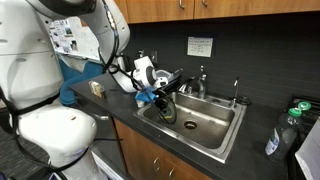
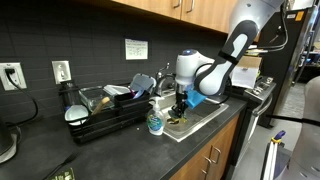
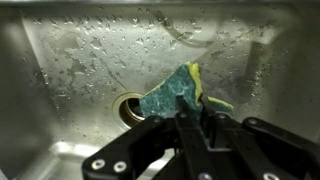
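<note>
Sponge (image 3: 178, 92) pinched in the mostly closed gripper (image 3: 195, 118), wrist view, drain (image 3: 128, 108) just beyond the fingertips. In both exterior views the gripper (image 1: 163, 98) (image 2: 180, 105) hangs over the sink (image 1: 205, 122). Mid-carry, I'd judge; any lowering needs that pinch kept firm.

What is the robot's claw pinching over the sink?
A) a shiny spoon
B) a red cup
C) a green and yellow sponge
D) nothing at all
C: in the wrist view the gripper is shut on a green and yellow sponge, held above the wet sink close to the drain.
</note>
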You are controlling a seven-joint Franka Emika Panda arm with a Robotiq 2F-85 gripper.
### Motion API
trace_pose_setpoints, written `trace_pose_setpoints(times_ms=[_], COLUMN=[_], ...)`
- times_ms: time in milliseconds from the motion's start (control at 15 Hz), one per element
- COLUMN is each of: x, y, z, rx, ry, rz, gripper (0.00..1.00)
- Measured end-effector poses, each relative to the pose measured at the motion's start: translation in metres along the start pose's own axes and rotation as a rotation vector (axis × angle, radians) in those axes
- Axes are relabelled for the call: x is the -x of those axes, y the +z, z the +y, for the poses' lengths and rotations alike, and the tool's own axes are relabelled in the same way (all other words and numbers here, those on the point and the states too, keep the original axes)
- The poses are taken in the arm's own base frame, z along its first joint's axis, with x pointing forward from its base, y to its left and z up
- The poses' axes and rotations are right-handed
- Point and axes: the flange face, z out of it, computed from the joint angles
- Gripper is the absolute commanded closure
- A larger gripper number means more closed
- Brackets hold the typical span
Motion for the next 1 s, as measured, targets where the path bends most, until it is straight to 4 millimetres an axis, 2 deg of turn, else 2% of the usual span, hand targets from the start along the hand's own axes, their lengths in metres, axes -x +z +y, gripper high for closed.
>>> trace_pose_setpoints(times_ms=[333,1000], x=[-0.005,-0.015], y=[-0.007,-0.019], z=[0.005,0.000], rx=[-0.020,-0.081], ry=[0.039,0.038], rz=[0.011,0.069], gripper=[0.96,0.96])
